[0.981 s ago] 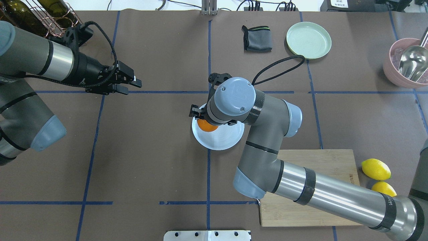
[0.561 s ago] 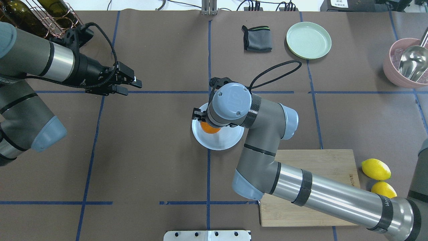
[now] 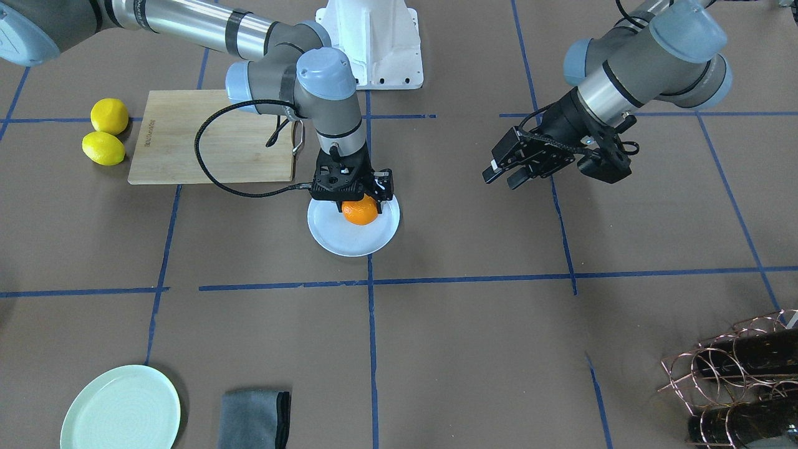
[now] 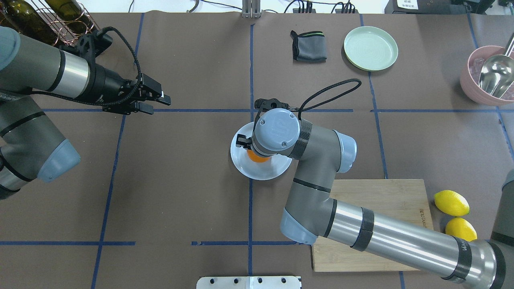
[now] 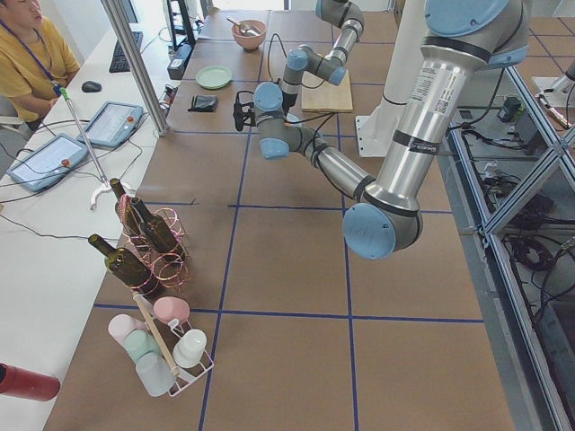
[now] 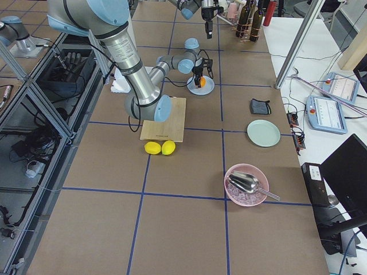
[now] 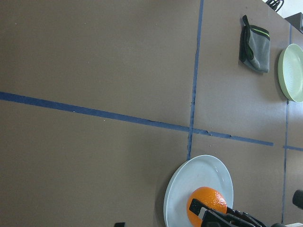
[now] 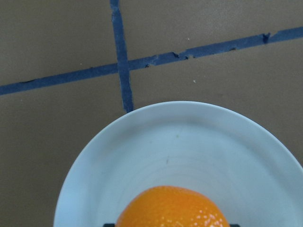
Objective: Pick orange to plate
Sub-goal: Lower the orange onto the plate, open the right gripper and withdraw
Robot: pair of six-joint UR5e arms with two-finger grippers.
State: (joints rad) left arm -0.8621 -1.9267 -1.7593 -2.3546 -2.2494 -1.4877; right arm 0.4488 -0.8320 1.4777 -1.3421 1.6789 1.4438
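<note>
The orange [image 3: 360,212] sits low over the middle of the white plate [image 3: 336,240], with my right gripper [image 3: 360,202] shut on it from above. In the overhead view the right wrist hides most of the orange [image 4: 257,157] and part of the plate [image 4: 245,166]. The right wrist view shows the orange [image 8: 170,208] just above the plate's surface [image 8: 165,142]; I cannot tell whether it touches. My left gripper [image 4: 156,102] hovers open and holds nothing, well to the left of the plate. Its camera sees the orange [image 7: 206,205] on the plate [image 7: 189,184].
A wooden board [image 4: 385,200] lies under the right arm, with two lemons [image 4: 451,202] beside it. A mint-green plate [image 4: 370,48] and a grey cloth [image 4: 309,46] lie at the back, a pink bowl with a scoop [image 4: 488,76] far right, a bottle rack [image 4: 60,20] back left.
The right arm has lowered the orange over the plate's middle. The left arm has stayed where it was.
</note>
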